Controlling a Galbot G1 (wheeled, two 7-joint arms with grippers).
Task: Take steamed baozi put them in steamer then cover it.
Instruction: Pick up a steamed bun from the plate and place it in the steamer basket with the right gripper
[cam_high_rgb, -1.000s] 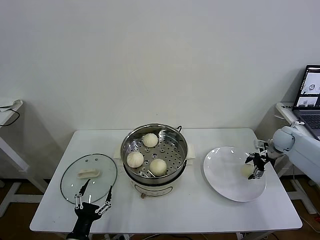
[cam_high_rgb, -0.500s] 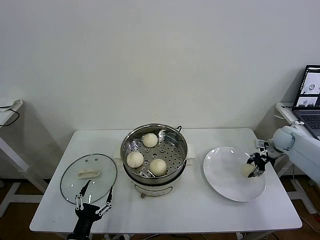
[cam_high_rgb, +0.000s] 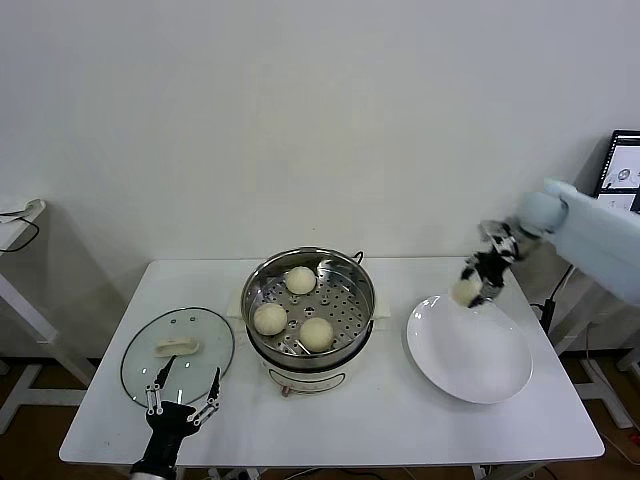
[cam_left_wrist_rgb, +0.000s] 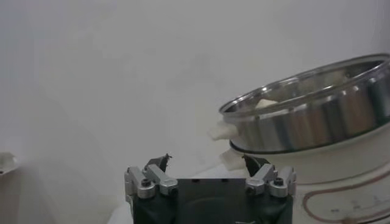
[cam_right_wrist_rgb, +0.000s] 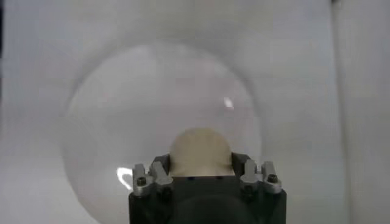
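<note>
Four baozi: three in steamer (cam_high_rgb: 308, 300) at frame centre; fourth baozi (cam_high_rgb: 464, 291) clamped in right gripper (cam_high_rgb: 478, 277) jaws above plate (cam_high_rgb: 470, 350). One cover (cam_high_rgb: 178, 355) lower left on tabletop (cam_high_rgb: 380, 420); left gripper (cam_high_rgb: 180, 405) jaws apart beside it

From the head we look down on the tabletop (cam_high_rgb: 400, 420); our left wrist sits low beside the steamer (cam_left_wrist_rgb: 317, 119); our right wrist looks straight down on the plate (cam_right_wrist_rgb: 109, 122); both appear in the head view.
</note>
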